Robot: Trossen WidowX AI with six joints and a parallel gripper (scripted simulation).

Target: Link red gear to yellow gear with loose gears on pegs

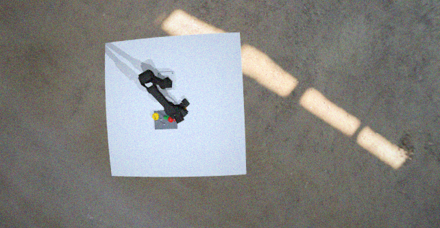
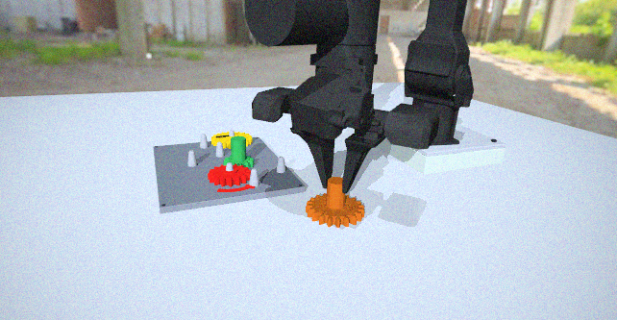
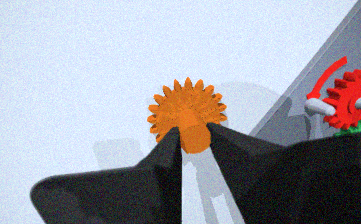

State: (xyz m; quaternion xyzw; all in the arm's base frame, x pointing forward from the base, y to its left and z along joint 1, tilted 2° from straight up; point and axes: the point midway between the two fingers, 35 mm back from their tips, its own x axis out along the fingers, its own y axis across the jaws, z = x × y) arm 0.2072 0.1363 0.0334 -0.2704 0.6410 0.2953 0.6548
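Observation:
My gripper points down with its fingers closed against both sides of the upright handle of the orange gear. That gear stands flat on the table, to the right of the board in the exterior view. The grey board bears the red gear, the yellow gear at the back, and a green gear with a handle beside the red one. Several grey pegs are bare. Whether the green gear sits flat is hidden.
A bare peg stands beside the red gear, and another near the board's right corner. The red arrow curves beside the red gear. The arm's white base plate is at the back right.

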